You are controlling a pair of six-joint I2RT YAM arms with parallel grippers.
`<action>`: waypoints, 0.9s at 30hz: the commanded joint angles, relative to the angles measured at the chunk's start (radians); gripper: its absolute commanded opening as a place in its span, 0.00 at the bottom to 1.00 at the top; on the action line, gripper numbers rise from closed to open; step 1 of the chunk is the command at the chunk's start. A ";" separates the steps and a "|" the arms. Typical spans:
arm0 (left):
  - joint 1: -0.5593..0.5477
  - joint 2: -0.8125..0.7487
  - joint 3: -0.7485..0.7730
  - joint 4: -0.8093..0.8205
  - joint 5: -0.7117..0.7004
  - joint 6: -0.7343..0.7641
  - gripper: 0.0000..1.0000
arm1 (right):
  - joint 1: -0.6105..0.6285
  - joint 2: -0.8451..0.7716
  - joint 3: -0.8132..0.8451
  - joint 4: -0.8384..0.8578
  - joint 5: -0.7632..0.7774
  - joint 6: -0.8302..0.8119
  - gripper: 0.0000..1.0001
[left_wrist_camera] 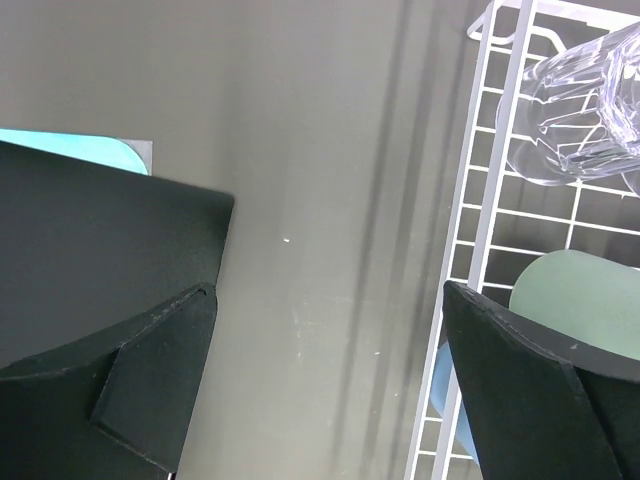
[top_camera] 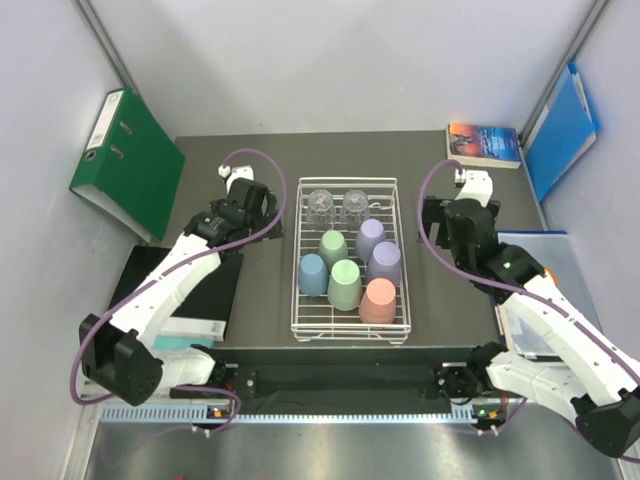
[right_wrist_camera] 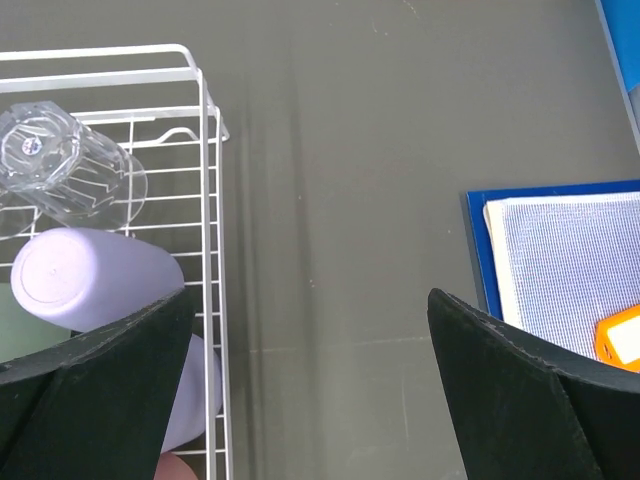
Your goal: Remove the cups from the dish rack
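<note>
The white wire dish rack sits mid-table. It holds two clear glasses at the back, two lilac cups, two mint green cups, a light blue cup and a salmon pink cup, all upside down. My left gripper hovers open and empty just left of the rack. In the left wrist view it is over bare table, with the rack's edge and a glass to its right. My right gripper is open and empty just right of the rack, seen also in the right wrist view.
A green binder leans at the back left. A black notebook lies on the left of the table. A book and a blue folder are at the back right. A blue clipboard with paper lies right of my right gripper.
</note>
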 commanded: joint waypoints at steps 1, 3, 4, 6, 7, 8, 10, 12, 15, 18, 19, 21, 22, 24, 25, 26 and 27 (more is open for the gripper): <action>-0.005 -0.014 0.042 0.035 -0.009 0.026 0.99 | 0.007 0.027 0.027 0.040 0.048 0.003 1.00; -0.003 0.000 0.071 0.023 -0.021 0.029 0.99 | 0.008 0.045 0.037 0.007 0.080 0.007 1.00; -0.003 0.015 0.082 0.015 -0.026 0.029 0.99 | 0.011 0.050 0.053 -0.009 0.112 0.010 1.00; -0.009 0.026 0.114 0.018 0.018 0.038 0.99 | 0.016 0.042 0.065 -0.027 0.159 0.062 1.00; -0.017 0.020 0.113 0.047 0.035 0.052 0.99 | 0.014 0.022 0.059 -0.023 0.170 0.069 1.00; -0.027 0.023 0.117 0.118 0.037 0.068 0.99 | 0.016 -0.004 0.045 0.005 0.137 0.055 1.00; -0.060 0.093 0.166 0.133 0.005 0.072 0.99 | 0.016 -0.084 0.016 0.084 0.042 -0.009 1.00; -0.081 0.173 0.283 0.099 -0.053 0.077 0.99 | 0.016 -0.102 0.027 0.069 0.008 -0.031 1.00; -0.100 0.349 0.450 0.041 -0.089 0.083 0.99 | 0.016 -0.064 0.068 -0.007 -0.001 -0.046 1.00; -0.101 0.497 0.585 0.009 -0.071 0.091 0.99 | 0.016 -0.062 0.076 -0.029 -0.012 -0.049 1.00; -0.103 0.553 0.614 0.007 -0.069 0.092 0.99 | 0.016 -0.067 0.077 -0.030 -0.026 -0.049 1.00; -0.101 0.609 0.689 -0.005 -0.060 0.094 0.99 | 0.016 -0.078 0.077 -0.035 -0.030 -0.048 0.99; -0.101 0.651 0.729 -0.008 -0.051 0.095 0.99 | 0.014 -0.081 0.077 -0.038 -0.038 -0.048 1.00; -0.103 0.704 0.755 -0.010 -0.052 0.091 0.99 | 0.014 -0.082 0.077 -0.047 -0.040 -0.046 1.00; -0.101 0.719 0.778 -0.014 -0.054 0.085 0.99 | 0.016 -0.081 0.076 -0.052 -0.040 -0.045 1.00; -0.101 0.732 0.789 -0.020 -0.054 0.080 0.99 | 0.016 -0.078 0.076 -0.056 -0.038 -0.045 1.00; -0.101 0.748 0.798 -0.025 -0.049 0.077 0.99 | 0.016 -0.076 0.077 -0.060 -0.038 -0.043 1.00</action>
